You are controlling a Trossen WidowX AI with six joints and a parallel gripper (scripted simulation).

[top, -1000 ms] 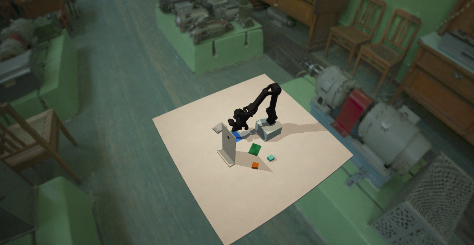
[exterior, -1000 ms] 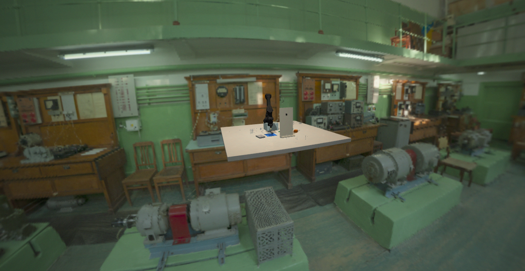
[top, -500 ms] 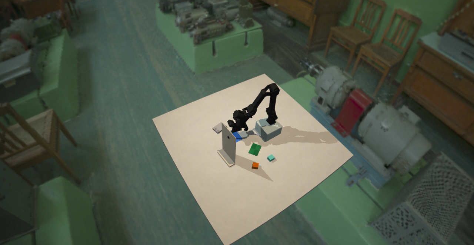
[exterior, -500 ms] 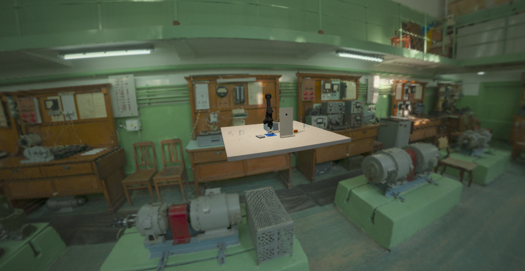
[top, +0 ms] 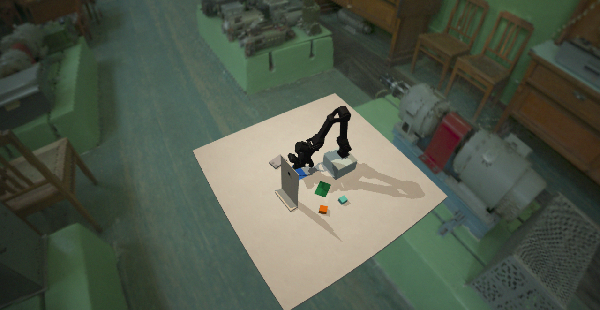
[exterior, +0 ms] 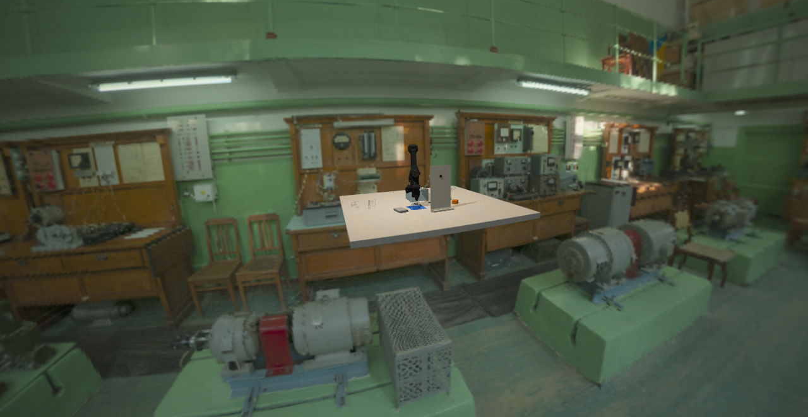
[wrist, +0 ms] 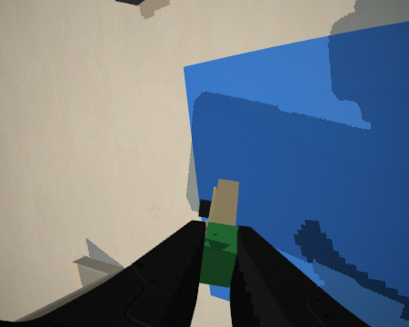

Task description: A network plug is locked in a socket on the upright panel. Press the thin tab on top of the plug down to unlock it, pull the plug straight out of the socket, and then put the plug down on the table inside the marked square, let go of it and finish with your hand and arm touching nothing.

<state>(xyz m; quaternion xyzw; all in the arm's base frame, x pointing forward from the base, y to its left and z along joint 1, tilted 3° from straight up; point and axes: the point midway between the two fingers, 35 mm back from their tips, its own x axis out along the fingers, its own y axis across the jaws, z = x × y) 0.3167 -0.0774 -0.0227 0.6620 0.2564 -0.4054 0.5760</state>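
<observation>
My gripper (wrist: 218,238) (top: 303,164) (exterior: 415,195) is shut on the network plug (wrist: 218,254), a small green block with a tan tip (wrist: 225,203) that sticks out past the fingers. It points down at the table over the left edge of the blue marked square (wrist: 302,145) (top: 300,174) (exterior: 416,206). The plug's tip hangs over that edge, above the table; I cannot tell how high. The upright grey panel (top: 288,181) (exterior: 440,187) stands beside the square, and its socket is empty.
A grey flat tile (top: 275,161) (exterior: 400,210) lies beyond the square. A dark green patch (top: 322,188), a teal cube (top: 342,199) and an orange cube (top: 323,209) lie on the table (top: 259,232). The arm's grey base block (top: 340,164) stands behind.
</observation>
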